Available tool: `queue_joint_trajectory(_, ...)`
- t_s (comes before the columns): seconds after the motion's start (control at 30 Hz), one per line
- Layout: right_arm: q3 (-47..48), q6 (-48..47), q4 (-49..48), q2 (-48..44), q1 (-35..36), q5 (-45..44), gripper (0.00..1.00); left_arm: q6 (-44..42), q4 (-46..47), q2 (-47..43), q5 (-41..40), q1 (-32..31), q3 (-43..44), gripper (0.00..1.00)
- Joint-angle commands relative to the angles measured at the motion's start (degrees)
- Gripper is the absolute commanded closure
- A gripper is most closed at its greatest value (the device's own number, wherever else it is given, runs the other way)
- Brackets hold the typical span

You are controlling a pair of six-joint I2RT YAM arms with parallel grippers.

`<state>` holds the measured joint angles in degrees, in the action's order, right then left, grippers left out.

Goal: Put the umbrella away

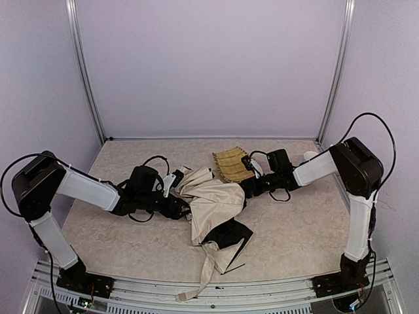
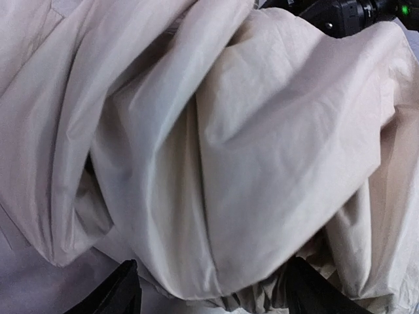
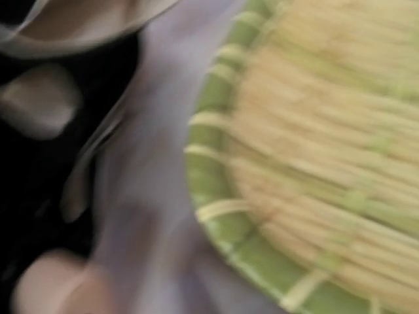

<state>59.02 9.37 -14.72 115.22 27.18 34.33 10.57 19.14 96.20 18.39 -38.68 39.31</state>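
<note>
a cream-beige fabric umbrella (image 1: pixel 213 203) with black ribs lies crumpled and half collapsed on the pale mottled tabletop (image 1: pixel 308 235). it sits just to the near-left of a woven straw-yellow basket tray (image 1: pixel 232 165), and its fabric reaches up to the tray's left edge. a black panel of the umbrella (image 1: pixel 230 234) shows on the side away from the tray, and a tan strap (image 1: pixel 200 284) trails farther from the tray, to the table's front edge.

the left gripper (image 1: pixel 182 208) comes at the umbrella from the side opposite the tray. in the wrist view its fingers (image 2: pixel 124 291) stand wide apart, with a bulge of fabric between them.

the right gripper (image 1: pixel 247 188) sits at the tray's near corner, against the umbrella's edge. its wrist view is blurred and shows the tray's green-edged rim (image 3: pixel 216 170), so i cannot tell how its jaws stand.
</note>
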Motion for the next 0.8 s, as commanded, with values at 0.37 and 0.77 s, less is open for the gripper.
queue_joint_trajectory(0.37, 14.9, -17.3, 14.7, 7.8, -2.0, 25.6, 0.32, -5.7, 0.3, 7.3, 9.0, 4.7, 8.5, 0.26)
queue_joint_trajectory(0.77, 12.9, -18.4, 14.0, 8.6, 1.8, 34.2, 0.31, -5.9, -1.0, 7.4, 8.3, 4.1, 7.7, 0.27)
